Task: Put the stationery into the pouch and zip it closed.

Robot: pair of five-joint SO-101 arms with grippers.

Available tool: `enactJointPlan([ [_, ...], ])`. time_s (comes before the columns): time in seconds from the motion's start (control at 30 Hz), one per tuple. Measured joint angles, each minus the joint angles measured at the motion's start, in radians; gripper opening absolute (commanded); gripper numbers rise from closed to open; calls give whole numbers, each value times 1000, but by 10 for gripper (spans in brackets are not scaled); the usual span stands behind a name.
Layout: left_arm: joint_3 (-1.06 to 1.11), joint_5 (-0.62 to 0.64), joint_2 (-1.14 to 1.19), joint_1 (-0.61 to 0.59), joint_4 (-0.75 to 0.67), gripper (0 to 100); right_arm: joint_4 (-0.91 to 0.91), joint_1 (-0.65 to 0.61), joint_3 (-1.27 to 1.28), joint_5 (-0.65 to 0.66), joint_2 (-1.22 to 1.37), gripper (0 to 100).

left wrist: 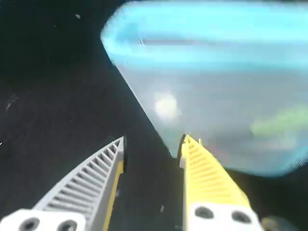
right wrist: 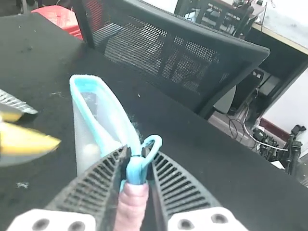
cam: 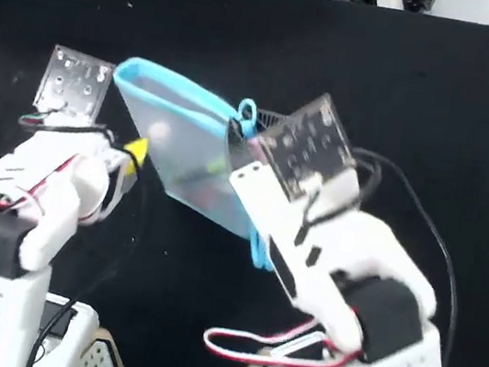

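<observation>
Pouch: body was frosted, semi-clear plastic, smooth w/ slight sheen; edging & zip band light-blue, looked soft, matt. Zip pull: blue plastic loop, smooth, glossy. Left gripper: hard plastic fingers, one yellow, one grey, ribbed faces, matt. Right gripper: blk plastic, ribbed likewise, on white plastic base. Arm shells: white plastic, smooth, semi-gloss. Table: blk cloth cover, matt, w/ lint specks. Chair back: blk mesh, open weave, in matt plastic frame.
</observation>
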Motion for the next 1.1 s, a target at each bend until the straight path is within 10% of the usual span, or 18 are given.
enactJointPlan([
  [0.53,230,115,2,118,-540,198,58,-2,160,78,-285,10],
  [0.8,264,115,2,166,-500,199,112,-2,160,155,-324,11],
  [1.1,150,115,-75,186,-95,235,114,-2,160,164,-325,11],
])
